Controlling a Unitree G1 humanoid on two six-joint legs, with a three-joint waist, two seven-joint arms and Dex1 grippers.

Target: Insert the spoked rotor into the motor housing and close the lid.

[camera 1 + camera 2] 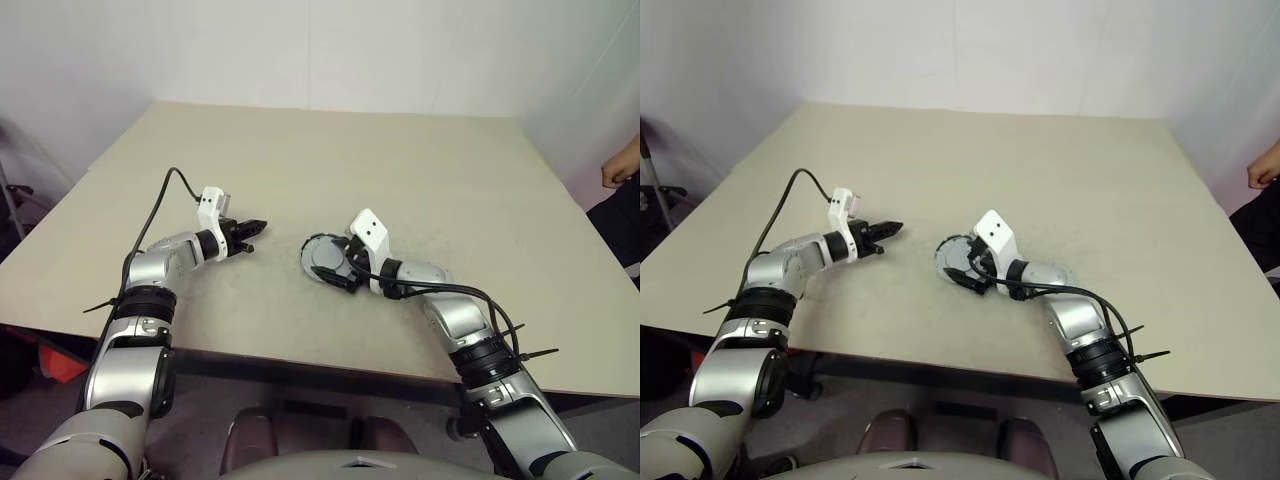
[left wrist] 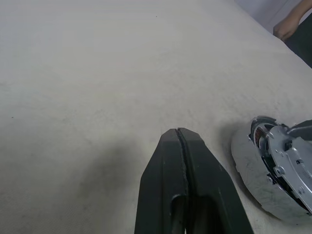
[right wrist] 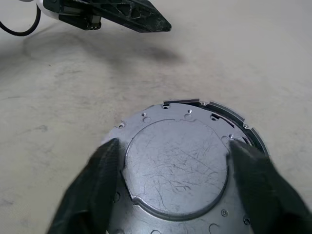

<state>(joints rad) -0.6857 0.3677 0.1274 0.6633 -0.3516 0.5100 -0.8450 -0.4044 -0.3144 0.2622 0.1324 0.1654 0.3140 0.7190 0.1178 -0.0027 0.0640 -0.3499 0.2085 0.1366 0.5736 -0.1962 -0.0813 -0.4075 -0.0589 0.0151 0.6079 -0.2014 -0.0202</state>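
Observation:
The motor housing (image 1: 312,256) lies near the middle of the table, its dark rim (image 3: 245,126) showing past a round silver lid (image 3: 175,165) that sits on it, slightly tilted. My right gripper (image 1: 340,266) reaches in from the right, and its two black fingers (image 3: 97,180) press against opposite sides of the lid's raised centre. The spoked rotor is hidden. My left gripper (image 1: 257,228) is shut and empty, hovering just above the table a short way left of the housing and pointing past it.
The beige table (image 1: 330,160) has its front edge (image 1: 300,352) close below both arms. A person's hand (image 1: 620,172) shows at the far right, beyond the table's edge.

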